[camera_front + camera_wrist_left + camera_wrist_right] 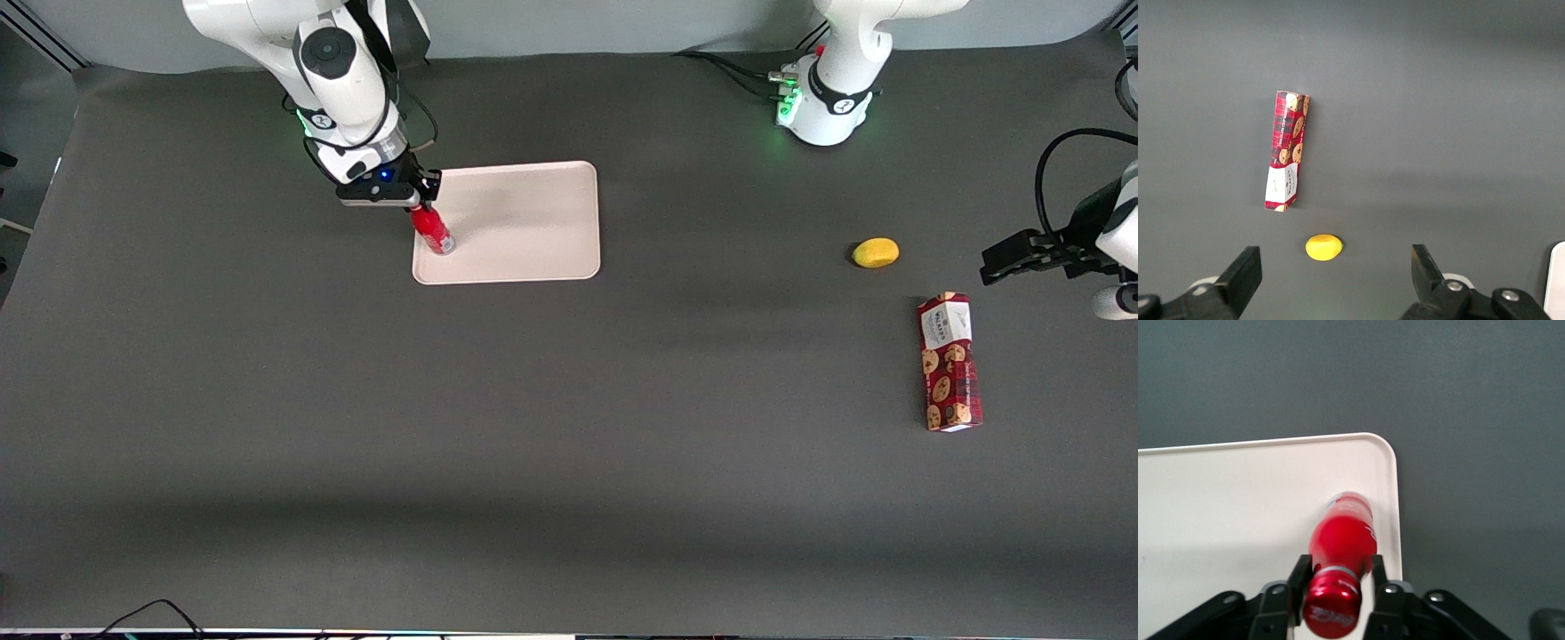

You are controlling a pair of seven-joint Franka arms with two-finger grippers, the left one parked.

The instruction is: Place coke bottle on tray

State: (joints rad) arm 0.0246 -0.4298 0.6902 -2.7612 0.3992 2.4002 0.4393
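Right wrist view: the gripper [1336,587] is opening around the coke bottle [1341,550] just under its red cap, one finger on each side of the neck. The bottle stands below the fingers, slim and red with a silvery-white base band, on the tray [1238,493] near a rounded corner and close to the rim. Best to finish opening, then back away.
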